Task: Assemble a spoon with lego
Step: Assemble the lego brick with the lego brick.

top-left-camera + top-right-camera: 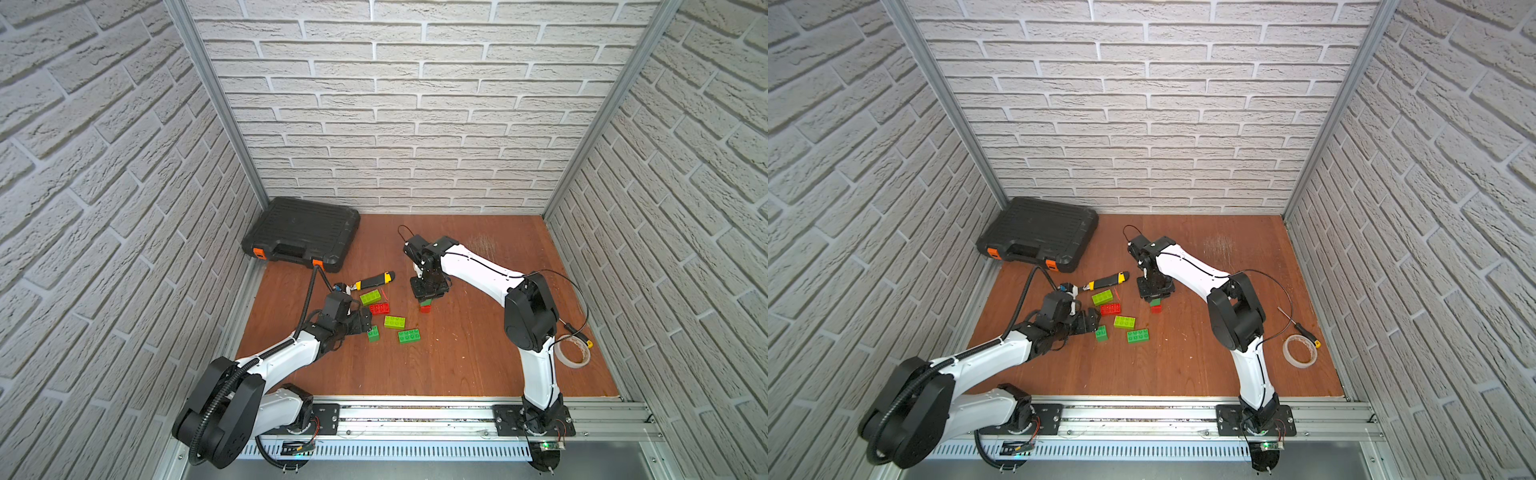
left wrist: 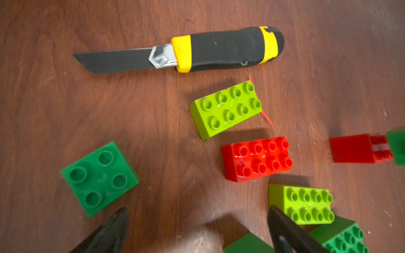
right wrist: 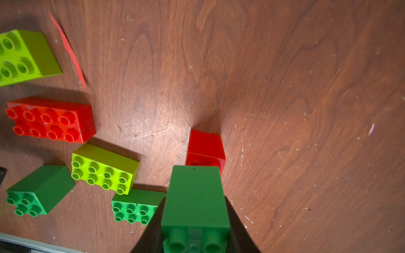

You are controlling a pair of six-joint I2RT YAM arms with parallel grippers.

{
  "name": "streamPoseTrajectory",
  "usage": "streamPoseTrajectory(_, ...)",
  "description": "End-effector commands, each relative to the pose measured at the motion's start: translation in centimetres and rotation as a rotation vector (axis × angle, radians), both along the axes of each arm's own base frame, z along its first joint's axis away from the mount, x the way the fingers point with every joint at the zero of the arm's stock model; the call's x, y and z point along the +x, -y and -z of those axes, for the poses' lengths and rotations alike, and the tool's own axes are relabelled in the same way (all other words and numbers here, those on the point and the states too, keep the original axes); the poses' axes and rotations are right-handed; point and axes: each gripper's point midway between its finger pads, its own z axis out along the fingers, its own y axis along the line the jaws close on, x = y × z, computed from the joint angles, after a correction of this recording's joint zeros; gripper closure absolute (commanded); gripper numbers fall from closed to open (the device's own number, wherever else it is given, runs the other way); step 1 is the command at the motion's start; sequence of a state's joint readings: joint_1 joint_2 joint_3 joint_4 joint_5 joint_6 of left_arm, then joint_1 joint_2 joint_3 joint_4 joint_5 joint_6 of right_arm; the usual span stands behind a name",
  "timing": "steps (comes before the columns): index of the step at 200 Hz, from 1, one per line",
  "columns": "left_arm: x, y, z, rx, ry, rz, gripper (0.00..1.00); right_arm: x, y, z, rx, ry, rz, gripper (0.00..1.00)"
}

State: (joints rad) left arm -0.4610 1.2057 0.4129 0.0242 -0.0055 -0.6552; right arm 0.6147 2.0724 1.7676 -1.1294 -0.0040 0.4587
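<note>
Loose lego lies mid-table: a lime oblong [image 1: 370, 297], a red oblong [image 1: 379, 308], a second lime oblong [image 1: 394, 322], a green oblong [image 1: 409, 336] and a green square [image 1: 372, 333]. Another green square [image 2: 99, 178] shows in the left wrist view. My left gripper [image 1: 363, 324] [image 2: 197, 230] hangs open over bare wood beside that cluster, holding nothing. My right gripper [image 1: 426, 296] [image 3: 195, 203] is shut on a dark green brick [image 3: 195, 197]. That brick's far end meets a small red brick [image 3: 205, 146] lying on the table. The spoon itself is out of view.
A black-and-yellow utility knife [image 1: 372, 282] lies just behind the bricks, blade out. A black tool case [image 1: 301, 235] fills the back left corner. A tape roll [image 1: 572, 351] and a screwdriver [image 1: 575, 332] lie at the right. A thin red sliver [image 2: 268, 119] lies by the lime oblong.
</note>
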Motion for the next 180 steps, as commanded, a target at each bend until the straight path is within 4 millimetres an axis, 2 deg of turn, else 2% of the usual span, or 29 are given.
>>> streamPoseTrajectory(1,0.9,0.4,-0.8,-0.022,0.035,0.006,0.02,-0.1,0.3,0.1,-0.008,-0.013,0.024,0.75)
streamPoseTrajectory(107,0.8,0.4,-0.8,-0.022,0.036,0.005,0.02,0.0,0.7,0.8,-0.005,0.002,0.097,0.75)
streamPoseTrajectory(180,0.8,0.2,-0.6,-0.017,0.032,0.000,0.02,-0.5,1.0,2.3,-0.007,-0.043,0.117,0.75)
